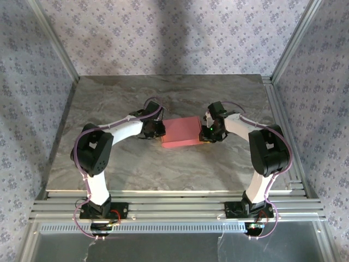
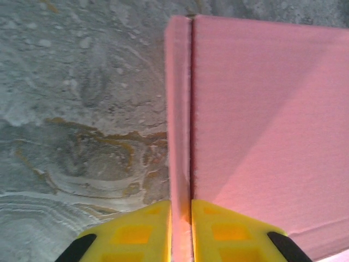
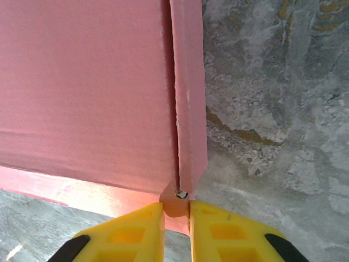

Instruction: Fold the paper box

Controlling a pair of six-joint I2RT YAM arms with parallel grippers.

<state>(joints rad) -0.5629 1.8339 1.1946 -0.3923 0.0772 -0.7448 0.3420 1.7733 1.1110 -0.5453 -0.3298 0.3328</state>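
The paper box is a slim pink rectangular box lying flat mid-table between the two arms. My left gripper is at its left end. In the left wrist view the yellow fingers are still slightly apart at the narrow pink end flap, beside the broad top panel. My right gripper is at the right end. In the right wrist view its yellow fingers pinch a small pink tab below the end flap.
The marbled grey table reaches metal rails at the near edge and right side. Patterned walls enclose the left, back and right. Open tabletop lies in front of and behind the box.
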